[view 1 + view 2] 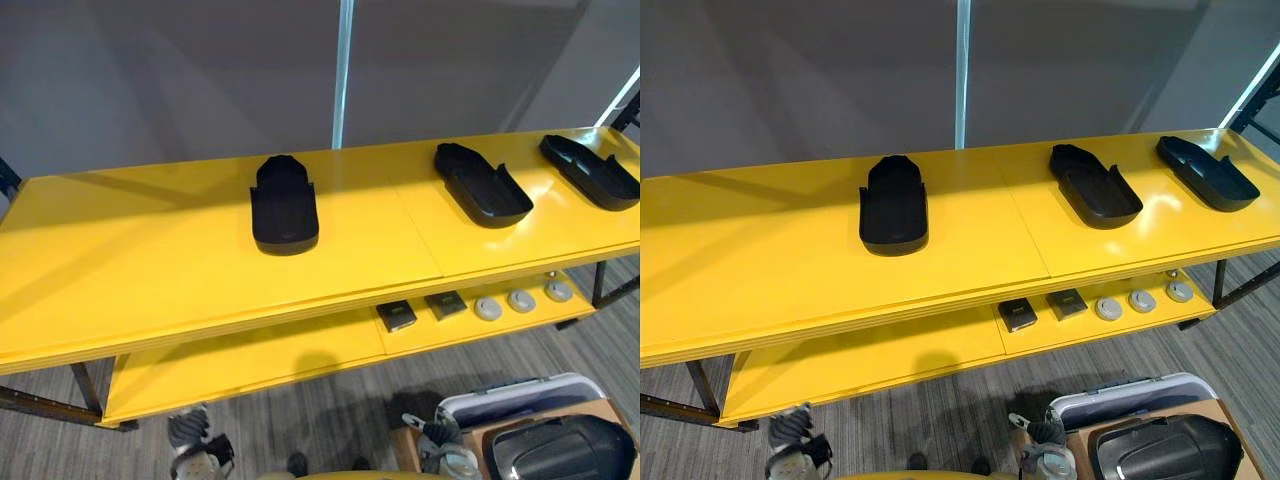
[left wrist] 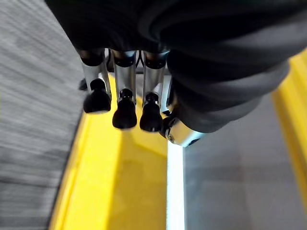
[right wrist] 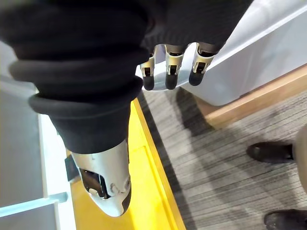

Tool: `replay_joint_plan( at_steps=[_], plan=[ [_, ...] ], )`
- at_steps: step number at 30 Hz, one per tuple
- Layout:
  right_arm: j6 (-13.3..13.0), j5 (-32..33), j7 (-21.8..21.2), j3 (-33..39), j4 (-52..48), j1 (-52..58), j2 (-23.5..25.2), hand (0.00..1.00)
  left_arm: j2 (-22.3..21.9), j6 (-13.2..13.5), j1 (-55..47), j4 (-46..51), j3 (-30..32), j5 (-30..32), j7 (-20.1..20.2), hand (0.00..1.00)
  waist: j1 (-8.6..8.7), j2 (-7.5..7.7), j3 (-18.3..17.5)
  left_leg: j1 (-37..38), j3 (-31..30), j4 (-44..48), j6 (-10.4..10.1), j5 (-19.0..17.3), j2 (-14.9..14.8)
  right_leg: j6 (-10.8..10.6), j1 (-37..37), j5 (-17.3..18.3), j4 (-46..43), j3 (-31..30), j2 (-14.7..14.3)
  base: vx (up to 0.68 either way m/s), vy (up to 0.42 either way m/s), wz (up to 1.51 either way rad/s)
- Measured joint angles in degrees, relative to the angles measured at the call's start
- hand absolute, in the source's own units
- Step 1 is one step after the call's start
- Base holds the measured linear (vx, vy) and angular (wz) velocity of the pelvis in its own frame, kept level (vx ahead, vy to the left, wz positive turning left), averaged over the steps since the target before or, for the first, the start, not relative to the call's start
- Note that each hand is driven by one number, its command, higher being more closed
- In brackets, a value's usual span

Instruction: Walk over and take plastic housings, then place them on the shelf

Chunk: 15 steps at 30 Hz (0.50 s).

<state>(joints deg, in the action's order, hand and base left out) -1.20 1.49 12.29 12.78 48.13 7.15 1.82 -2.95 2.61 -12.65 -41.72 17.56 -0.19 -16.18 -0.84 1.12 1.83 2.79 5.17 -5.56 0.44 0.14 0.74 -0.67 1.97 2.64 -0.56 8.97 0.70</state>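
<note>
Housing to fetch: one black plastic housing (image 1: pixel 560 448) lies in a cardboard box (image 1: pixel 610 408) on the floor at the robot's lower right, just in front of a white bin (image 1: pixel 520 392).
Long axis: roughly across the view, left to right, rounded side up.
Right hand (image 1: pixel 437 447): hangs low just left of the white bin, fingers (image 3: pixel 171 72) straight and loose, holding nothing.
Left hand (image 1: pixel 200 448): hangs low on the far side, by the lower shelf (image 1: pixel 250 360), fingers (image 2: pixel 125 103) relaxed and empty.
Key relation: the boxed housing sits to the right of the right hand and near it, with nothing between them. The left hand is well apart from it, so I judge the right hand better placed to reach it.
Shelf (image 1: pixel 120 250): its yellow top carries three housings, one near the middle (image 1: pixel 284 205) and two toward the right end (image 1: pixel 482 185) (image 1: pixel 590 172).
Free space: the left part of the top is bare.
Lower shelf parts: small dark squares (image 1: pixel 396 316) and grey discs (image 1: pixel 520 300).
</note>
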Motion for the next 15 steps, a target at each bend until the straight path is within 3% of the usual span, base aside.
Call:
replay_joint_plan(
  at_steps=[6,15],
  plan=[
    [-0.02,-0.38,-0.05,3.01,3.17,-0.71,-0.23,0.0,2.22,-0.3,1.79,-6.39,-1.85,6.71,1.36,0.0,0.16,-1.18,0.04,1.48,1.33,0.03,-0.21,-0.11,-0.22,0.12,0.8,0.15,0.07,-1.69,-0.4,0.02,-0.011,-0.13],
    [-0.08,-2.17,-0.05,3.14,6.99,-2.12,-1.49,0.0,4.33,-1.09,2.53,-9.81,-3.55,9.95,2.27,0.0,1.28,-0.99,0.21,2.1,2.31,0.05,-0.38,-0.24,-0.36,0.32,0.55,-0.01,0.24,-3.12,-0.73,-0.01,-0.015,-0.08]
  ],
)
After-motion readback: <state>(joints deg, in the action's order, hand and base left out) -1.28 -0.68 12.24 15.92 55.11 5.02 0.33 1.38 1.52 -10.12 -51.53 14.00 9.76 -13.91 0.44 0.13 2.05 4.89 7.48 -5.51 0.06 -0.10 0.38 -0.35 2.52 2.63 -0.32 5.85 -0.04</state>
